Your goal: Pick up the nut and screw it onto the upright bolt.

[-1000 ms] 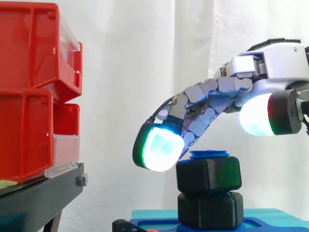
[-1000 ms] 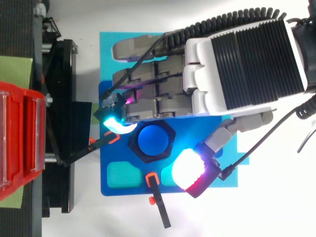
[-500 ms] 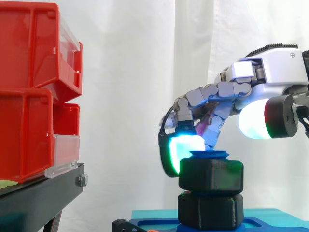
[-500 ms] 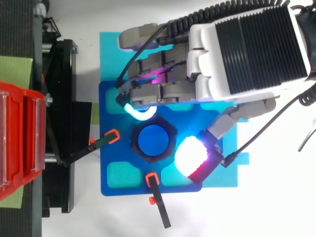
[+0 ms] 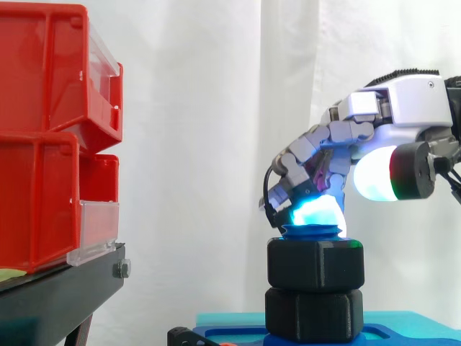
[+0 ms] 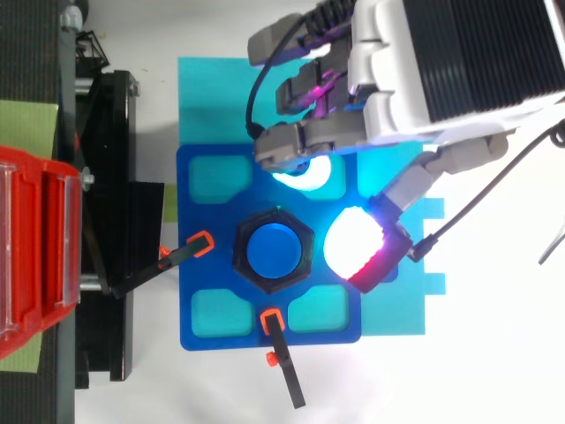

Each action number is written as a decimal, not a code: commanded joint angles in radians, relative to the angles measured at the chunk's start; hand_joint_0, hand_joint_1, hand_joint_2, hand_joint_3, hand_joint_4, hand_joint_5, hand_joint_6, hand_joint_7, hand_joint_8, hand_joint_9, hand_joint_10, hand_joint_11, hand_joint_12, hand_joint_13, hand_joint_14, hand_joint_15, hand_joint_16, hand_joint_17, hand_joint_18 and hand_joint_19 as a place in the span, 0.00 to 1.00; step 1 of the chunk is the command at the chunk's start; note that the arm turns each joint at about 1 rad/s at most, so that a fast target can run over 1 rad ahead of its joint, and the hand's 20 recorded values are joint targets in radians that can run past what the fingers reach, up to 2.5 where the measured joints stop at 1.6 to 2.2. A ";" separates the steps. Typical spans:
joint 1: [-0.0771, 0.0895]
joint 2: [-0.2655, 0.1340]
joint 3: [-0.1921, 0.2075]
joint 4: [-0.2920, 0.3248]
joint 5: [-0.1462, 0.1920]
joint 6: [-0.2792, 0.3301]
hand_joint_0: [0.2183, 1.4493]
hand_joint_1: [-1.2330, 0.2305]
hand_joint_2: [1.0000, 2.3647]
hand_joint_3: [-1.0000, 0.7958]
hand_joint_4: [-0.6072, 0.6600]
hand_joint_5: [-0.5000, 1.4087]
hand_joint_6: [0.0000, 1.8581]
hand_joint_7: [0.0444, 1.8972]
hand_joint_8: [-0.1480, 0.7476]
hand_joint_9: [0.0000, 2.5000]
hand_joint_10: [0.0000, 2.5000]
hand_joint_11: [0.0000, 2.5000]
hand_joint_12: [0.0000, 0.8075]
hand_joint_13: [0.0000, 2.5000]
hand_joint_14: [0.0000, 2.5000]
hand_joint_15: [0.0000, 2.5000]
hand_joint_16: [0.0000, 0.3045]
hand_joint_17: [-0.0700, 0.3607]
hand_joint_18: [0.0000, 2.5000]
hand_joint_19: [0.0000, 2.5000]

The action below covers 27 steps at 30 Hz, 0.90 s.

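Note:
The black hex nut (image 6: 274, 250) sits threaded on the upright blue bolt (image 6: 274, 253). In the side view the nut (image 5: 315, 263) rests just above a second black hex block (image 5: 315, 315), with the bolt's blue tip (image 5: 311, 231) poking out on top. My hand (image 6: 459, 53) hovers beyond and to the right of the nut, curled, with nothing in it. A cyan-glowing fingertip (image 6: 305, 177) stays apart from the nut. The white-red thumb pad (image 6: 353, 246) is close beside the nut's right side. Side on, the hand (image 5: 403, 108) hangs above and right of the bolt.
The bolt stands on a blue fixture plate (image 6: 212, 221) over a cyan sheet (image 6: 212, 97). Two black clamps with orange ends (image 6: 281, 353) (image 6: 168, 261) point at the nut. Red bins (image 5: 43, 144) on a black stand (image 5: 57, 295) fill the left.
The hand has drawn back from the nut's left side toward the far right, curling its fingers in. The cyan fingertip swept round behind the bolt; the thumb moved up beside the nut.

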 commanded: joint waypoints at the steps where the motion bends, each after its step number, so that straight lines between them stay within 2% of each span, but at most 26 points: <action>1: -0.012 0.000 0.033 -0.035 -0.010 -0.015 0.22 0.66 0.00 0.28 0.62 0.26 0.27 0.80 0.45 0.42 0.00 0.00 0.22 0.36 0.00 0.00 0.05 0.24 0.21 0.00; 3: -0.014 0.000 0.055 -0.052 -0.010 -0.017 0.21 0.66 0.00 0.28 0.65 0.25 0.27 0.72 0.44 0.40 0.00 0.00 0.22 0.35 0.00 0.00 0.05 0.25 0.21 0.00; 8: -0.012 0.000 0.061 -0.051 -0.009 -0.017 0.21 0.66 0.00 0.28 0.68 0.23 0.27 0.52 0.42 0.36 0.00 0.00 0.24 0.32 0.00 0.00 0.06 0.26 0.18 0.00; 16: 0.009 0.000 0.061 -0.008 -0.004 -0.010 0.20 0.67 0.00 0.28 0.64 0.21 0.27 0.32 0.37 0.31 0.00 0.00 0.25 0.27 0.00 0.00 0.07 0.27 0.14 0.00; 21: 0.034 0.000 0.056 -0.005 0.020 -0.009 0.20 0.68 0.00 0.28 0.63 0.20 0.27 0.27 0.35 0.26 0.00 0.00 0.26 0.24 0.00 0.00 0.07 0.28 0.09 0.00; 23: 0.046 0.000 0.028 0.020 0.034 -0.006 0.20 0.68 0.00 0.28 0.62 0.20 0.27 0.26 0.34 0.25 0.00 0.00 0.26 0.23 0.00 0.00 0.07 0.28 0.08 0.00; 27: 0.057 0.000 0.004 0.054 0.050 0.019 0.19 0.69 0.00 0.28 0.62 0.19 0.27 0.25 0.33 0.22 0.00 0.00 0.27 0.21 0.00 0.00 0.08 0.28 0.05 0.00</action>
